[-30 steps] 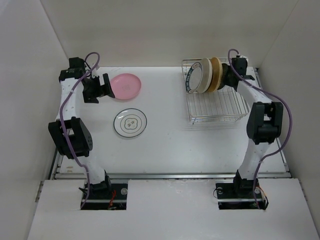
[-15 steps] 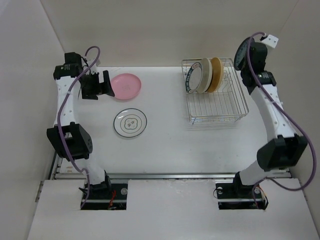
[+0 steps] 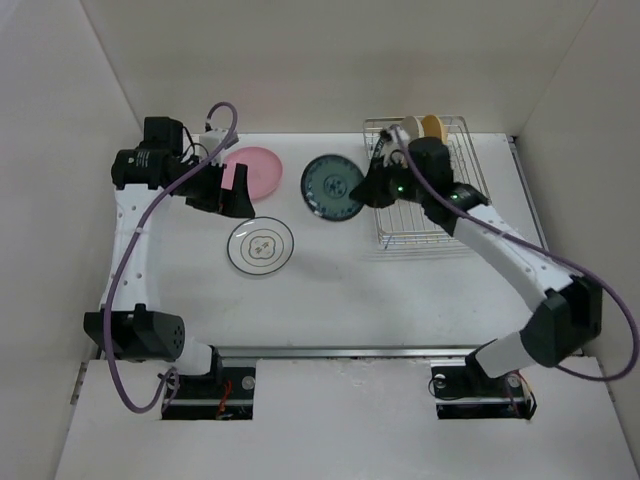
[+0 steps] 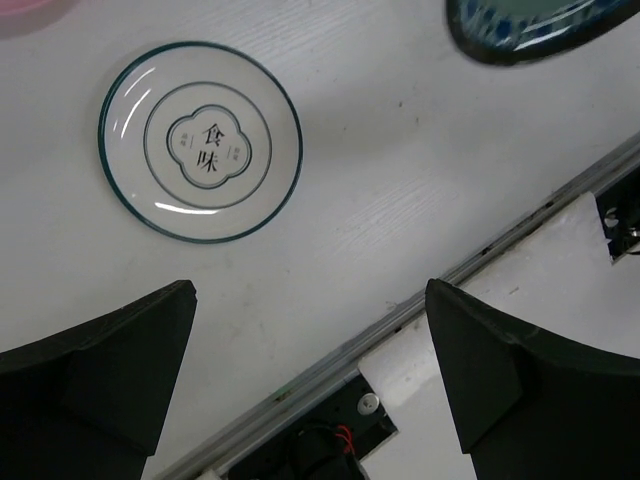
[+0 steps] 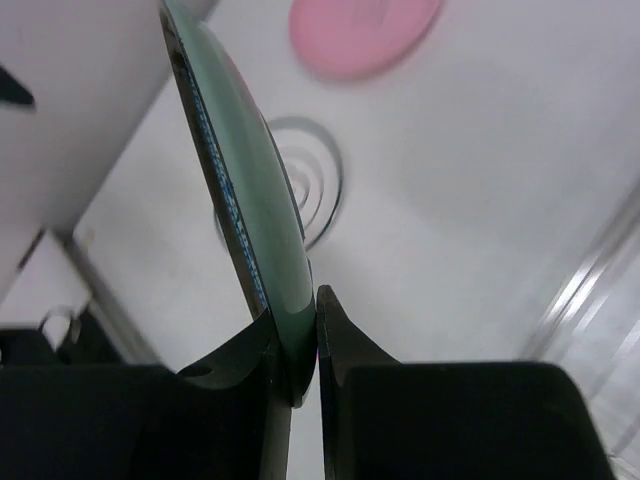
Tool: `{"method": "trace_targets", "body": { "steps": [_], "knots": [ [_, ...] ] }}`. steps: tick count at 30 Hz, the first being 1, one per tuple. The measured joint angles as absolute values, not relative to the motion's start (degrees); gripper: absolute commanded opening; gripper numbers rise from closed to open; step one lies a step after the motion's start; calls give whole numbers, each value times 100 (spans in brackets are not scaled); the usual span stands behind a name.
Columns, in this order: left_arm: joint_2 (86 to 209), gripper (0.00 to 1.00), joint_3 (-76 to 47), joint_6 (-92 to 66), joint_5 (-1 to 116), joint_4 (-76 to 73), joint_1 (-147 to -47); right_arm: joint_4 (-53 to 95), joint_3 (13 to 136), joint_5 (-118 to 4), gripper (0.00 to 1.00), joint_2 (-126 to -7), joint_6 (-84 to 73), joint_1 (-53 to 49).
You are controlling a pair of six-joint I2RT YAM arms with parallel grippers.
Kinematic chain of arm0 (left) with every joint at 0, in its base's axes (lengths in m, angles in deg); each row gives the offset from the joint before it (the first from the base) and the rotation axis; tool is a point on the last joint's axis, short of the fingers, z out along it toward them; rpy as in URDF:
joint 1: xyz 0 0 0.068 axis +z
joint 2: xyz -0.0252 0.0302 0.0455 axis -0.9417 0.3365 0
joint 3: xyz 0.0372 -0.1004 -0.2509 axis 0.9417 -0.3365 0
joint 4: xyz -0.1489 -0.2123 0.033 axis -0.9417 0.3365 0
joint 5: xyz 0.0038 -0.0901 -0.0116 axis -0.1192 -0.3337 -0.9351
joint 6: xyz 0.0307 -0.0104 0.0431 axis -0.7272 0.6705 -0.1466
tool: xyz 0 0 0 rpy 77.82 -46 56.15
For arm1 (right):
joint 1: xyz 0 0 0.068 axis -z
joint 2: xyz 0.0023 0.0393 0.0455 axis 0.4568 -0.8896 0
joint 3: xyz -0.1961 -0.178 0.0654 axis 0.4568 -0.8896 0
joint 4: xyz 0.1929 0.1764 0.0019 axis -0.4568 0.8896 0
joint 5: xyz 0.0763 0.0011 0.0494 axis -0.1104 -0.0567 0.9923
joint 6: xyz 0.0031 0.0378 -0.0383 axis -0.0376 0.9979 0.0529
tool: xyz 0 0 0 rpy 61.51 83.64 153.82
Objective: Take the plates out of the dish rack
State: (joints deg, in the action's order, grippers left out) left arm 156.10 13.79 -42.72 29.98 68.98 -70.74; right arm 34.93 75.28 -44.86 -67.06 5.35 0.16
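Note:
My right gripper [image 3: 368, 187] is shut on the rim of a teal-blue patterned plate [image 3: 333, 187] and holds it tilted above the table, just left of the silver wire dish rack [image 3: 455, 215]. In the right wrist view the plate [image 5: 240, 200] stands edge-on between the fingers [image 5: 300, 345]. A cream plate [image 3: 406, 131] and a mustard plate [image 3: 433, 125] stand in the rack's far end, partly hidden by my arm. A pink plate [image 3: 256, 170] and a white plate with a dark ring [image 3: 261, 246] lie on the table. My left gripper [image 3: 228, 192] is open and empty beside the pink plate.
The left wrist view shows the white ringed plate [image 4: 200, 141], the teal plate's edge [image 4: 530, 25], and the table's front rail [image 4: 400, 310]. White walls close in the table on three sides. The rack's near half holds no plates.
My right arm lifted the teal plate from the rack, swung up and right, then carried it left of the rack. My left arm moved right, next to the pink plate.

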Motion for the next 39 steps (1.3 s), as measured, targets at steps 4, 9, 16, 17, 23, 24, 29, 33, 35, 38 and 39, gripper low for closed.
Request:
{"method": "trace_targets", "body": {
  "steps": [4, 9, 16, 17, 23, 24, 29, 33, 35, 38, 39],
  "knots": [
    [15470, 98, 1036, -4303, 3293, 6922, -7059, 3836, 7205, -3550, 0, -7578, 502, -264],
    [15394, 98, 684, -4347, 3568, 6935, -7059, 4295, 6521, -2862, 0, -7974, 286, -492],
    [15276, 98, 524, -4347, 3730, 6931, -7059, 4400, 6409, -2558, 4, -8677, 102, -1077],
    [15265, 98, 487, -4347, 3745, 6916, -7059, 4398, 6409, -2530, 6, -8857, 89, -1099],
    [15234, 98, 358, -4338, 3931, 6957, -7059, 4382, 6431, -2257, 30, -9556, 124, -1064],
    [15215, 98, 352, -4338, 3961, 6964, -7059, 4385, 6455, -2259, 37, -9574, 118, -1064],
    [15000, 98, 157, -4314, 4101, 7001, -7059, 4358, 6479, -2567, 58, -9536, 157, -1069],
    [14915, 98, -73, -4235, 4235, 7038, -7059, 4459, 6479, -3131, 63, -9171, 225, -1073],
    [14909, 98, -160, -4191, 4294, 7045, -7059, 4601, 6490, -3502, 64, -8913, 290, -1077],
    [14880, 98, -285, -4141, 4383, 7016, -7059, 4964, 6621, -4252, 68, -8356, 441, -1080],
    [14869, 98, -322, -4126, 4414, 7008, -7059, 5069, 6711, -4543, 68, -8153, 505, -1080]
  ]
}}
